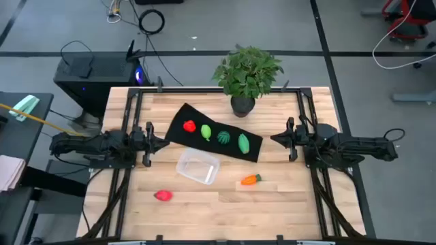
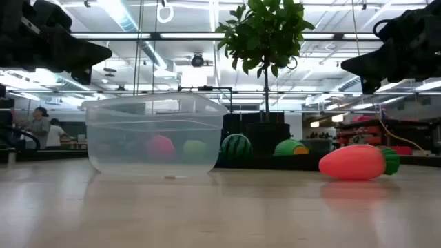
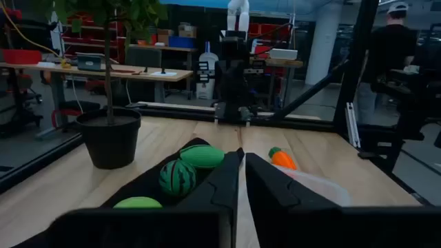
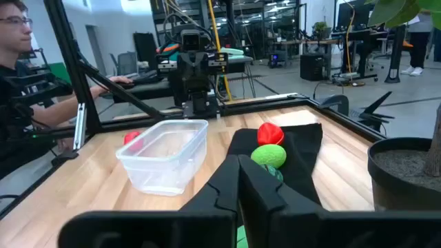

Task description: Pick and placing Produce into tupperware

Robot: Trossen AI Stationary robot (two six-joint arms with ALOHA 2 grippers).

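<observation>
A clear tupperware (image 1: 198, 167) stands on the wooden table, with nothing in it. On the black mat (image 1: 255, 151) behind it lie a red piece (image 1: 189, 126), a light green piece (image 1: 206, 132), a dark striped one (image 1: 223, 137) and a green one (image 1: 244, 142). The orange carrot (image 1: 251, 180) lies right of the tupperware, and another red piece (image 1: 163, 195) lies near its left front. My left gripper (image 1: 163, 142) hovers shut at the mat's left end. My right gripper (image 1: 274, 139) hovers shut at the mat's right end. Neither holds anything.
A potted plant (image 1: 245, 75) stands at the table's far edge, just behind the mat. Black frame rails (image 1: 129, 109) run along the table's left and right sides. People show in the room beyond the table.
</observation>
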